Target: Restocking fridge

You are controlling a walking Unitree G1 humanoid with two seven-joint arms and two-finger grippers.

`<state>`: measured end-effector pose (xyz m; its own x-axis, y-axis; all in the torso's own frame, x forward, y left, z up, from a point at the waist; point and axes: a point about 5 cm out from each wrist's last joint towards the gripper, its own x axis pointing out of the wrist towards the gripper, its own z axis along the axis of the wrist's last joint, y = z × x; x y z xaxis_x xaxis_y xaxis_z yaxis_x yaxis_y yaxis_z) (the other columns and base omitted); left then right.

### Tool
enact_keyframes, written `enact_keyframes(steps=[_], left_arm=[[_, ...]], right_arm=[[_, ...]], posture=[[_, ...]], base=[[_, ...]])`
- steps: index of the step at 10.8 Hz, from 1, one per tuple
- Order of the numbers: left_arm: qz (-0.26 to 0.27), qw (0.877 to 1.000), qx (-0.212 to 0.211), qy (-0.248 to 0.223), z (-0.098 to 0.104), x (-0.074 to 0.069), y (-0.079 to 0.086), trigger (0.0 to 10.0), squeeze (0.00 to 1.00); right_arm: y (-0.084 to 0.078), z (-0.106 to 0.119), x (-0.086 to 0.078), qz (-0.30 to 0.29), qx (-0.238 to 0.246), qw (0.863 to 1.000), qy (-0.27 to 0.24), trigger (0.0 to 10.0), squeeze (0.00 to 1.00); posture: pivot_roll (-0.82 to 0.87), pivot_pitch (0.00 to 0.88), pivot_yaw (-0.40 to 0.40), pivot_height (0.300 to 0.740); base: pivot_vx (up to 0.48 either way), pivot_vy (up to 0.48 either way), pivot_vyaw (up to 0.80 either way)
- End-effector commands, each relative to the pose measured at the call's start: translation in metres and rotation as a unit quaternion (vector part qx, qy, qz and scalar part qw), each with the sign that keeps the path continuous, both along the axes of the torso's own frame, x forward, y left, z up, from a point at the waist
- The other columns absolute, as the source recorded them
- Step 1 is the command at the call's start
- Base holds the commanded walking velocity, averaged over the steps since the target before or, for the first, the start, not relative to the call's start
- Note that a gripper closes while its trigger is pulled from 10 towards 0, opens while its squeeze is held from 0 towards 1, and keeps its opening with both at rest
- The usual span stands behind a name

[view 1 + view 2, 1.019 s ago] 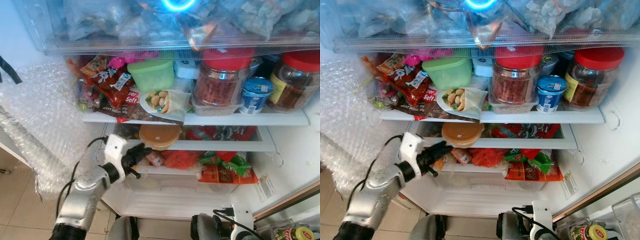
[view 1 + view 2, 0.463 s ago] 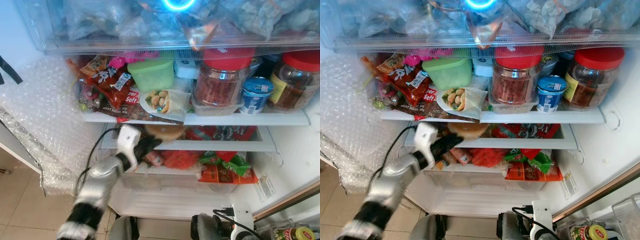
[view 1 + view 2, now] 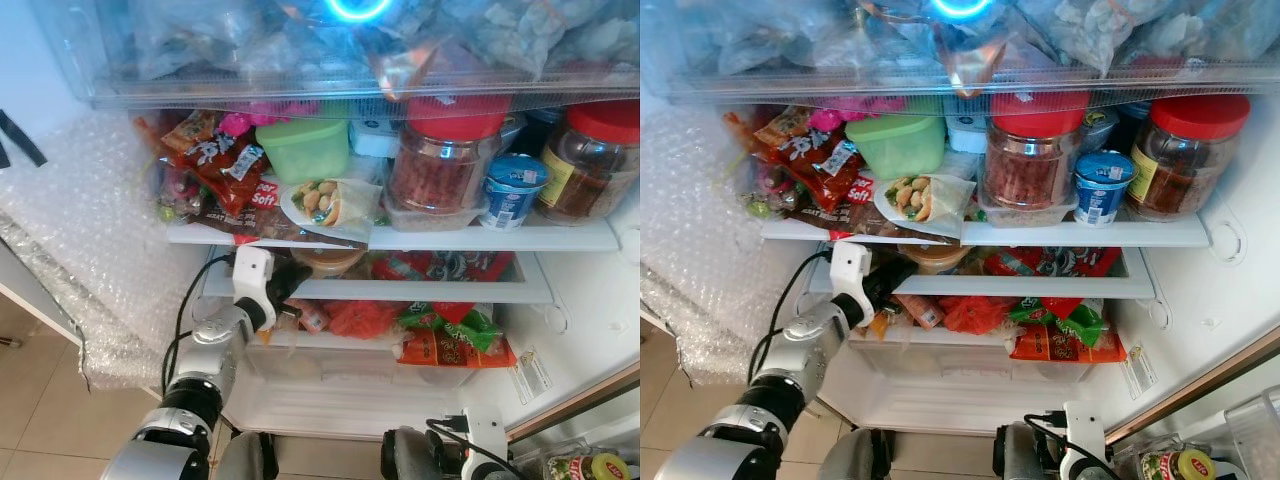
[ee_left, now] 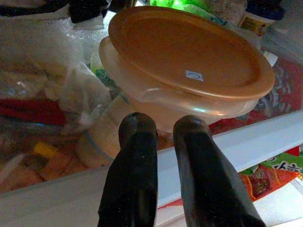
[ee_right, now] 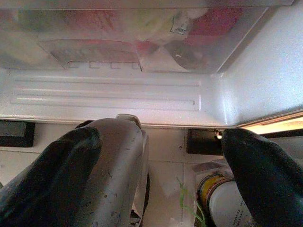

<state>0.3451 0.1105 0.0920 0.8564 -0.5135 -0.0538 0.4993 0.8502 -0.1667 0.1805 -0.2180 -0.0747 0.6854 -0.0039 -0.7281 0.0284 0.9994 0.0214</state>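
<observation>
I am looking down from the robot's head into an open fridge packed with food. My left pincer (image 3: 283, 283) is reached into the middle shelf (image 3: 430, 291), its two black fingers (image 4: 135, 156) drawn close together with only a narrow gap and nothing between them; their tips sit just under the rim of a shallow tub with an orange lid (image 4: 189, 52), touching or almost touching it. That tub rests tilted on the packets at the left of the middle shelf, tucked below the upper shelf (image 3: 480, 238), so I judge it already placed and the pincer only nudging it deeper. The upper shelf carries red snack packets (image 3: 215, 160), a green tub (image 3: 302, 148), a wrapped snack (image 3: 328, 203), two jars with red lids (image 3: 440, 160), and a small blue-topped cup (image 3: 511, 186). Below the orange-lidded tub lie more red and green packets (image 3: 440, 335). My right pincer (image 5: 161, 175) hangs low by the fridge base, its fingers spread wide and holding nothing, with a jar with a yellow and red label (image 3: 585, 467) near it in the fridge door's shelf. From this, I judge the restocking to be partly done: one tub is in, and that jar is already stored in the door, though space on the shelves is tight.
</observation>
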Motion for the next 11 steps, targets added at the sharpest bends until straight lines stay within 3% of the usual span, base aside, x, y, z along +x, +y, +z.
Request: enact_keyframes(steps=[1,4,7,11], left_arm=[[-0.001,1.000,0.011,-0.028,0.003,-0.003,0.006,10.0,0.00],[0.003,0.997,0.025,-0.074,0.001,-0.024,0.013,10.0,0.00],[0.001,0.997,0.028,-0.077,-0.005,-0.046,-0.001,10.0,0.00],[0.023,0.995,0.033,-0.087,0.002,-0.050,0.000,10.0,0.00]], right_arm=[[0.000,-0.009,-0.018,-0.016,0.004,0.999,0.032,10.0,0.00],[0.000,-0.010,-0.020,-0.016,0.005,0.999,0.034,10.0,0.00],[-0.002,-0.010,-0.021,-0.008,0.002,0.999,0.039,10.0,0.00],[-0.001,-0.011,-0.024,-0.012,0.003,0.999,0.041,10.0,0.00]], posture=[[-0.15,0.123,0.062,0.625],[-0.16,0.131,0.067,0.625],[-0.14,0.125,0.058,0.625],[-0.14,0.097,0.071,0.625]], base=[[0.000,0.000,0.00],[0.000,0.000,0.00],[0.000,0.000,0.00],[0.000,0.000,0.00]])
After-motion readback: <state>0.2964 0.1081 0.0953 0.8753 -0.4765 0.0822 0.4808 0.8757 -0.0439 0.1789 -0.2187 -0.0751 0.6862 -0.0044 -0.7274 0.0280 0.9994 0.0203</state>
